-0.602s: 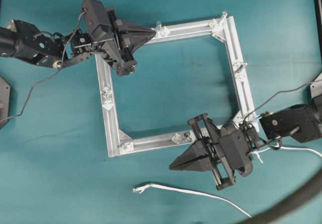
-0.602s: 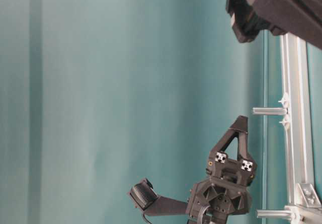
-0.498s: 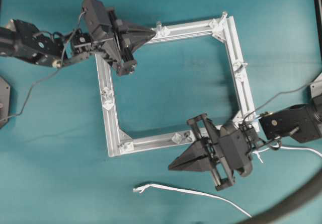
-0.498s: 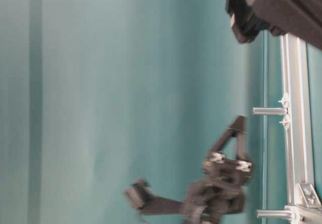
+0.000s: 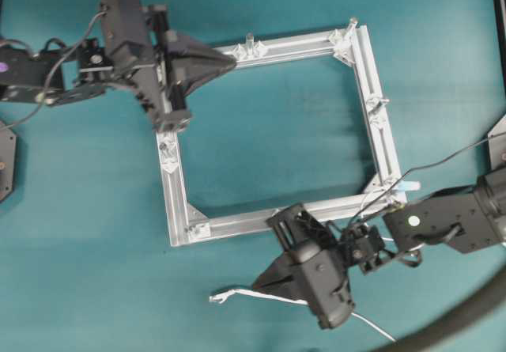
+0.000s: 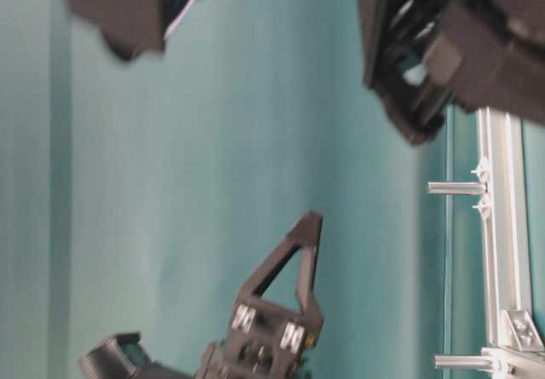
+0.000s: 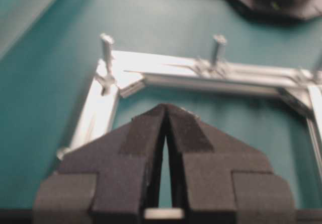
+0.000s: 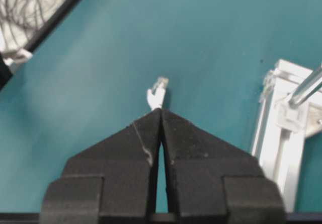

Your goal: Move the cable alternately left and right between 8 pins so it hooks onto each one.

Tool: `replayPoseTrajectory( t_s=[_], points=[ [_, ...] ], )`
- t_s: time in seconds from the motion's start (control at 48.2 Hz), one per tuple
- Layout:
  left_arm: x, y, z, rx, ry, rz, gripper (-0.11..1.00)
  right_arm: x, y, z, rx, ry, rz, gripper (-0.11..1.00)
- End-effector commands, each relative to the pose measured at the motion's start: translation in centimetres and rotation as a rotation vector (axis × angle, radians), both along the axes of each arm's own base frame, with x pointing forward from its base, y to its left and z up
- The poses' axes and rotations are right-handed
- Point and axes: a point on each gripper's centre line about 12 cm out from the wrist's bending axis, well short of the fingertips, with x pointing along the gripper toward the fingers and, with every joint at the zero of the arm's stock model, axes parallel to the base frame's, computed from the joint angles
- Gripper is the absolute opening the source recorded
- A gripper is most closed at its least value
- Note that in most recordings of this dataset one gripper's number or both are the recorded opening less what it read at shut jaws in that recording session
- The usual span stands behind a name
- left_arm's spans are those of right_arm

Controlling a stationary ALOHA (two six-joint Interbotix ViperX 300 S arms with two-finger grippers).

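Note:
The white cable (image 5: 229,293) lies on the teal table below the square aluminium frame (image 5: 387,150), its plug end (image 8: 157,92) pointing left. My right gripper (image 5: 255,285) hovers over the cable, shut and empty, with the plug just beyond its tips (image 8: 160,110). The stretch of cable under it is hidden. My left gripper (image 5: 234,61) is shut and empty over the frame's top-left corner, pointing along the top rail. Ahead of its tips (image 7: 166,107) stand two pins (image 7: 106,45) (image 7: 219,45). More pins (image 5: 250,39) (image 5: 353,22) rise from the frame. No cable touches any pin.
A thick dark hose (image 5: 458,320) curves across the bottom right corner. Thin dark robot wires (image 5: 443,158) run from the right arm past the frame's lower right corner. In the table-level view the left gripper (image 6: 308,219) sits left of two pins (image 6: 456,188) (image 6: 460,362).
My right gripper has swung down and left from beside the frame's bottom rail onto the cable near its plug. My left gripper has drawn back to the left. Both stayed shut.

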Motion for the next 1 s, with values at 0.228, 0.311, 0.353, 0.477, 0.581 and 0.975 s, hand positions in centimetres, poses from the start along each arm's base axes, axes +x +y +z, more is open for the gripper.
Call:
replayPoseTrajectory(
  t_s=[0.228,0.311,0.353,0.477,0.581,0.975],
  points=[
    [-4.8,-2.2,2.7,-0.005,0.022,-0.052,0.42,3.5,2.1,0.0,0.028,0.043,-0.018,0.02],
    [-6.2,-2.7,2.6,-0.012,0.019,-0.058,0.57,4.1,2.4,-1.0,0.078,0.064,-0.048,0.13],
    [-6.8,-2.9,2.5,-0.019,0.015,-0.061,0.64,4.3,2.3,-1.7,0.101,0.080,-0.068,0.23],
    [-8.9,-3.8,2.1,-0.026,0.001,-0.080,0.68,4.7,2.4,-3.1,0.144,0.121,-0.106,0.61],
    [-10.0,-4.2,1.8,-0.025,-0.005,-0.095,0.68,5.0,2.5,-3.5,0.146,0.129,-0.110,0.77],
    [-14.0,-5.0,0.1,-0.033,0.072,-0.115,0.68,6.5,3.0,-5.7,0.127,0.181,-0.127,0.58]
  ],
)
